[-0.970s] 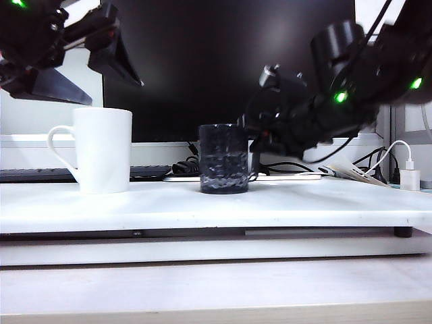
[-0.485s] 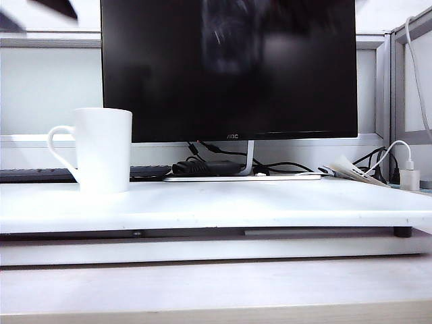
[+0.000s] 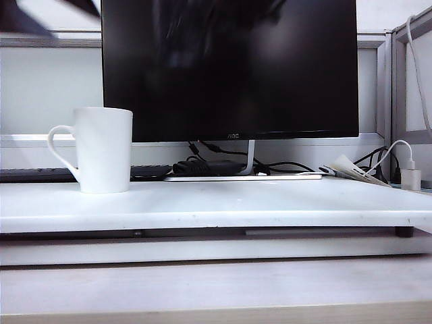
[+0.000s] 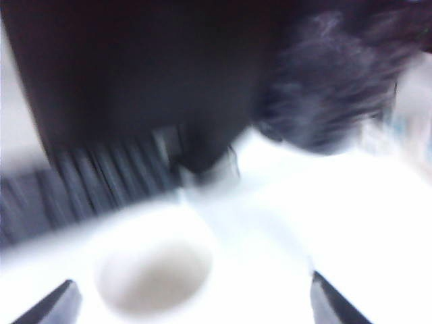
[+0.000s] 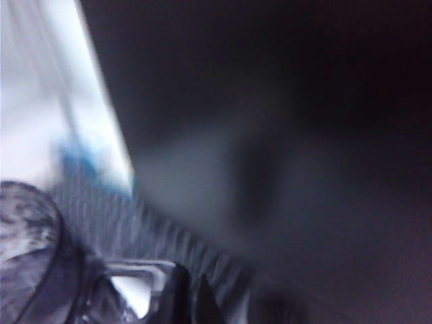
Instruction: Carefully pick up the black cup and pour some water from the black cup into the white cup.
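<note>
Black cup (image 5: 27, 250) is off the desk (image 3: 216, 202), pinched at its handle by the right gripper (image 5: 187, 297), fingers pressed nearly together. It shows as a dark blur against the monitor (image 3: 229, 67) in the exterior view. Left gripper (image 4: 192, 304) hangs above the white cup (image 4: 154, 278), fingers (image 4: 54, 307) spread wide, holding nothing. A second ago the black cup stood mid-desk; the white cup (image 3: 101, 150) hasn't moved.

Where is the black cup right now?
The black cup is off the table, a dark blur against the monitor in the exterior view; the right wrist view shows its handle in the shut right pincer, and the left wrist view shows it blurred above the white cup.
</note>
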### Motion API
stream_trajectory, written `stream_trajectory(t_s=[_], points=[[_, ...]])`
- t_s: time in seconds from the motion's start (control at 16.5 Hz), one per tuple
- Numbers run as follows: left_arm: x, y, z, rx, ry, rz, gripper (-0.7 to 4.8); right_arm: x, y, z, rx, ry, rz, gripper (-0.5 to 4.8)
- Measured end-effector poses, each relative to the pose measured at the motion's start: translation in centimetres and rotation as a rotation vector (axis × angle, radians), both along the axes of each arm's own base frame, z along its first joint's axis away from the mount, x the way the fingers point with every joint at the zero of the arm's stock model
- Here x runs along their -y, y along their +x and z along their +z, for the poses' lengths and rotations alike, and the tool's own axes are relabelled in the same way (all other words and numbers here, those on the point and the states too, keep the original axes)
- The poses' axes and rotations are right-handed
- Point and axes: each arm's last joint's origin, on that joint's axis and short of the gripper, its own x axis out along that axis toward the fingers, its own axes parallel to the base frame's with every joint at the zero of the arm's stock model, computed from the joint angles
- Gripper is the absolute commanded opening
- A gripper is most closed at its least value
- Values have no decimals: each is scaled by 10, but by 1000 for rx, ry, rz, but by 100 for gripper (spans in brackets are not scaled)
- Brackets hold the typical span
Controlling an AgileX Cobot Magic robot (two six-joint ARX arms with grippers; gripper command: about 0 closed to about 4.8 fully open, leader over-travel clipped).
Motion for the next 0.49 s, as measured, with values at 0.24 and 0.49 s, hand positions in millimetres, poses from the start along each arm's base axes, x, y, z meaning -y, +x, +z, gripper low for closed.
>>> stream_trajectory(t_s=[0.24, 0.49], points=[[1, 4, -14, -112, 18, -5, 479, -27, 1, -30, 26, -207, 40, -2], [5, 16, -35, -251, -7, -16, 479, -47, -11, -29, 178, -352, 75, -2]])
